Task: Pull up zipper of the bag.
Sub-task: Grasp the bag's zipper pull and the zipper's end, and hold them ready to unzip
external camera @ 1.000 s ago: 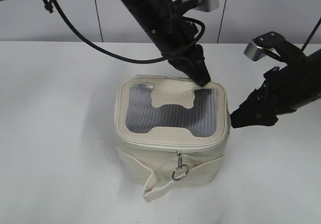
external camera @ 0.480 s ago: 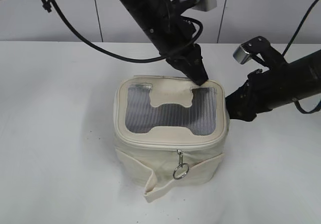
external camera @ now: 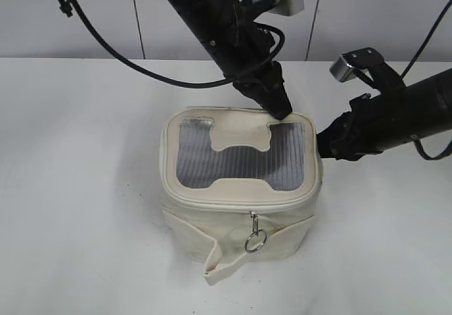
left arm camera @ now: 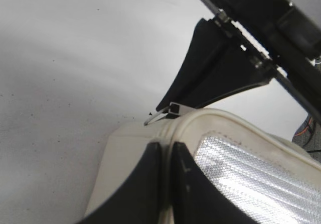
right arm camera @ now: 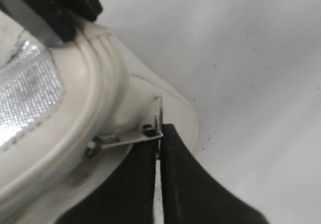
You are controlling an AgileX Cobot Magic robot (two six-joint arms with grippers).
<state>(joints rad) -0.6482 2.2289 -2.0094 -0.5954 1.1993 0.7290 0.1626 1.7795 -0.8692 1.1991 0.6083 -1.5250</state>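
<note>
1. The small boxy cream-white leatherette bag (external camera: 240, 188) stands upright near the middle of the white table (external camera: 78, 188), its grey ribbed lid panel facing up and a loose cream strap-flap (external camera: 219, 255) hanging at the front.
2. The left hand (external camera: 280, 112) grips the rear right edge of the lid; in the left wrist view its fingers (left arm camera: 165, 184) are closed on the cream rim.
3. The right hand (external camera: 326, 145) sits against the right rear corner of the bag. In the right wrist view its fingers are clamped on a small silver metal pull (right arm camera: 150, 131) of the thin cream zipper (right arm camera: 100, 83).
4. A second silver pull with a ring (external camera: 254, 239) hangs free at the middle of the front rim.
5. Change: over the last second the right hand has moved in from beside the bag to the rim and closed on the pull; the left hand has barely shifted.
6. Judgement: the grasp appears secured and the bag braced, so drawing the pull along the track is likely the step in hand; the thin tab could slip from the fingers.
</note>
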